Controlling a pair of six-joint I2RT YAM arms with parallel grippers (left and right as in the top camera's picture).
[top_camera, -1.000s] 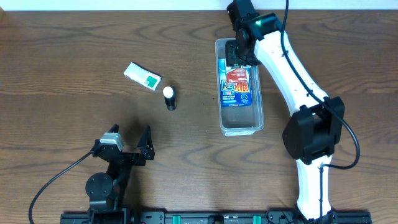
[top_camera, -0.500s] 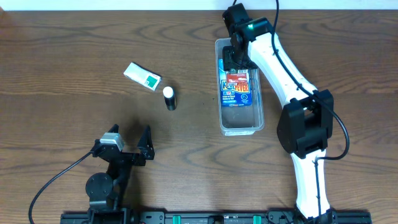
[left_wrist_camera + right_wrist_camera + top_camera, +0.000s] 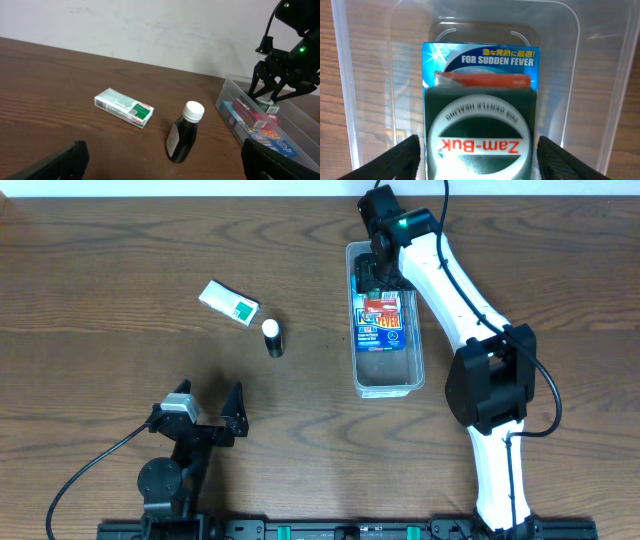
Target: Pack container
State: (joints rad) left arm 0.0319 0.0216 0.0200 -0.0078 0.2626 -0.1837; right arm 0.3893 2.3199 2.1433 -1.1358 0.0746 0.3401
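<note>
Container lengthwise, near to far

In the right wrist view the green Zam-Buk box covers most of the blue fever pack and runs off the bottom edge. Overhead, the right arm hides the upper end of the container.

Bright, even light fills the scene: the dark bottle throws only a soft, short shadow on the wooden desk. Right of the bottle, the clear container shows a faint sheen along its rim. Close up, the green tin reads sharp, while the lower frame corners blur darkly.
</note>
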